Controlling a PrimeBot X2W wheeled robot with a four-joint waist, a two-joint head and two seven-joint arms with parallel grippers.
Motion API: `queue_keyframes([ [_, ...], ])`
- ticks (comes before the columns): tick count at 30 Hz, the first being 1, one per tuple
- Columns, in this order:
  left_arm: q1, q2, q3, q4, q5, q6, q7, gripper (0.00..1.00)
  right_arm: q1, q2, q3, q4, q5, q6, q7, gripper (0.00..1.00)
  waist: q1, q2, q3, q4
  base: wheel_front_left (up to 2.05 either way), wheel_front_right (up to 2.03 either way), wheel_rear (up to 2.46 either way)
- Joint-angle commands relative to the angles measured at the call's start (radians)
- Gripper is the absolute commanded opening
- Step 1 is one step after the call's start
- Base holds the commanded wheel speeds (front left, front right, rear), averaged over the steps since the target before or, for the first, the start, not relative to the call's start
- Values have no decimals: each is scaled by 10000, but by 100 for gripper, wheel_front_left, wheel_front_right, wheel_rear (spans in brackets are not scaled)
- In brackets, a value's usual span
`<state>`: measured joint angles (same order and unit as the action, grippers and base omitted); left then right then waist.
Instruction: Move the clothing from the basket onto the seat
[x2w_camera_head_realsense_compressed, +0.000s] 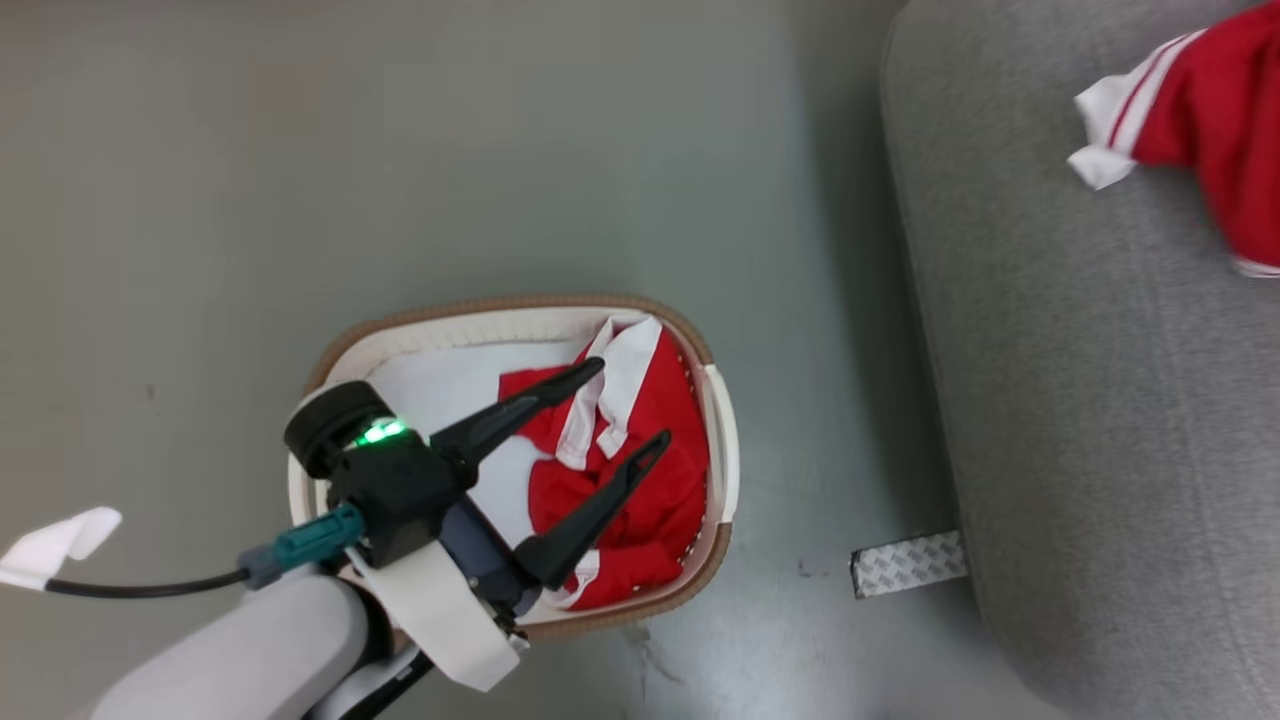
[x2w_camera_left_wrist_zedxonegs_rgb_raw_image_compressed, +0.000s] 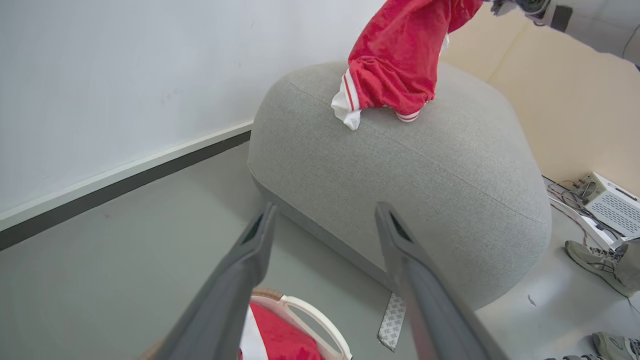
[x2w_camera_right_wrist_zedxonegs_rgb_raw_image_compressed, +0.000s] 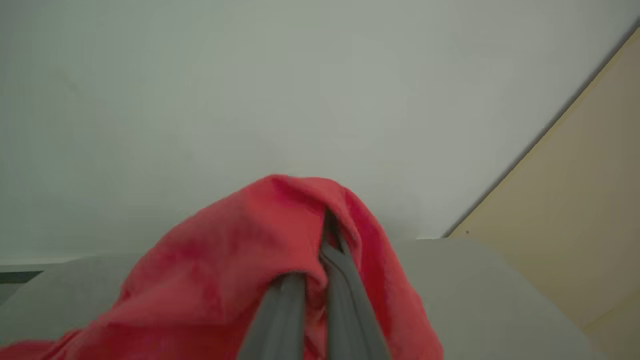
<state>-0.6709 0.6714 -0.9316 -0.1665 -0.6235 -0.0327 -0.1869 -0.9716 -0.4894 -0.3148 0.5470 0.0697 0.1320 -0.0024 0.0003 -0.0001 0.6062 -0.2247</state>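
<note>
The cream basket with its brown rim stands on the grey floor, and red clothing with white trim lies bunched in its right half. My left gripper hovers over it, fingers spread wide and empty; in the left wrist view this gripper points toward the seat, with the basket handle below. My right gripper is shut on another red garment. That garment hangs down with its lower end resting on the grey seat.
A white pad lines the basket's left half. A patterned tape strip lies on the floor at the seat's base. A white scrap sits far left. Shoes and a white box with cables lie beyond the seat.
</note>
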Motion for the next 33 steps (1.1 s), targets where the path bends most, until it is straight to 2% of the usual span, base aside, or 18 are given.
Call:
queue_keyframes([
  [1, -61, 79, 31, -51, 86, 33, -3, 100, 193, 112, -6, 208, -114, -25, 47, 0, -3, 1, 254, 106, 0, 0, 0],
  [8, -200, 155, 85, -122, 101, 34, -22, 100, 640, 783, -161, 2153, -832, -25, 1124, 0, -3, 1, 502, 257, 0, 0, 0],
  [10, -170, 139, 83, -65, 63, 40, -73, 100, 565, 876, -102, 2438, -901, -25, 1366, 18, -3, 1, 425, 280, 0, 0, 0],
  [12, -115, 112, 72, 36, 41, 48, -86, 100, 530, 904, -50, 2574, -1043, -25, 1374, 51, -3, 1, 293, 292, 0, 0, 0],
  [13, -90, 88, 76, 86, 26, 62, -122, 100, 526, 959, -16, 2607, -1123, -25, 1380, 100, -3, 1, 205, 286, 0, 0, 0],
  [16, 14, -28, 58, 273, -4, 107, -220, 100, 644, 1069, 453, 2638, -1237, -25, 1485, 100, -3, 1, -191, 254, 0, 0, 0],
  [25, 670, -804, 176, 1180, -525, 341, -608, 100, 1806, 339, 2450, 2438, -246, -25, 2025, 100, -3, 1, -2295, 353, 0, 0, 0],
  [33, 1612, -1327, 996, 2019, -989, 854, -787, 100, 3011, -561, 4102, 748, 1341, -25, 1907, 100, -3, 1, -4276, 603, 0, 0, 0],
])
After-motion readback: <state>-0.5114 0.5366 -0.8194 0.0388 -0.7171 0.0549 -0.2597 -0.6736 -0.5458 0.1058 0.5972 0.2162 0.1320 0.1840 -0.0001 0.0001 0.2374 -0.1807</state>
